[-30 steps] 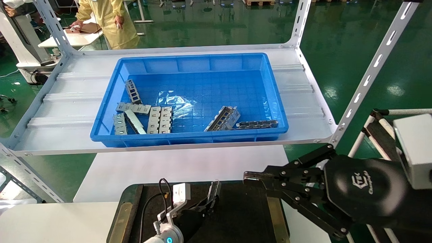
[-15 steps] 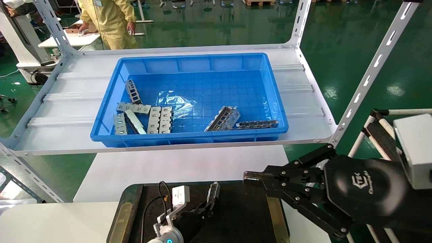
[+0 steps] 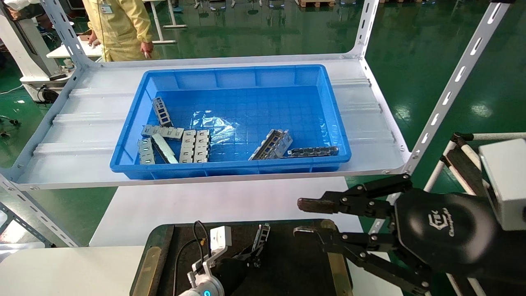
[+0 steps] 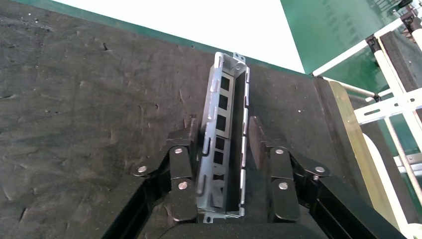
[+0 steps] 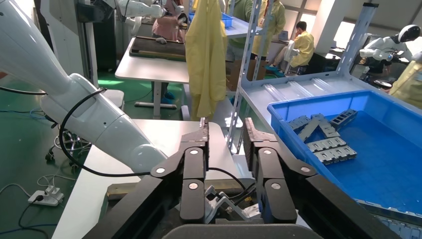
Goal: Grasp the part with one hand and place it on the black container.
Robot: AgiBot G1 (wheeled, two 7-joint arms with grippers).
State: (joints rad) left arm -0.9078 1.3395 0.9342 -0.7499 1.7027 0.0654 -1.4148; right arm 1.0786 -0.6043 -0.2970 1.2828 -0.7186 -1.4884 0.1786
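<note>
Factory/robot test floor, not a home. Glossy green epoxy floor [image 3: 431, 61] all around. Slotted-angle steel rack [image 3: 456, 82] with a white shelf [image 3: 82, 135] carrying a blue bin [image 3: 246, 78] of stamped metal parts [image 3: 195, 146]. Worker in yellow smock [image 3: 119, 24] at 11 o'clock by a white tabletop [image 5: 149, 59]. Right wrist view: more staff in yellow [image 5: 301, 45], another blue bin [image 5: 226, 19] on a rack, and a white humanoid robot [image 5: 393, 47] standing at a far station.

We see a glossy green floor [image 3: 431, 61], a grey slotted-post shelf [image 3: 82, 123], a white tabletop [image 3: 205, 205], and a yellow-coated person [image 3: 119, 24] beyond.
</note>
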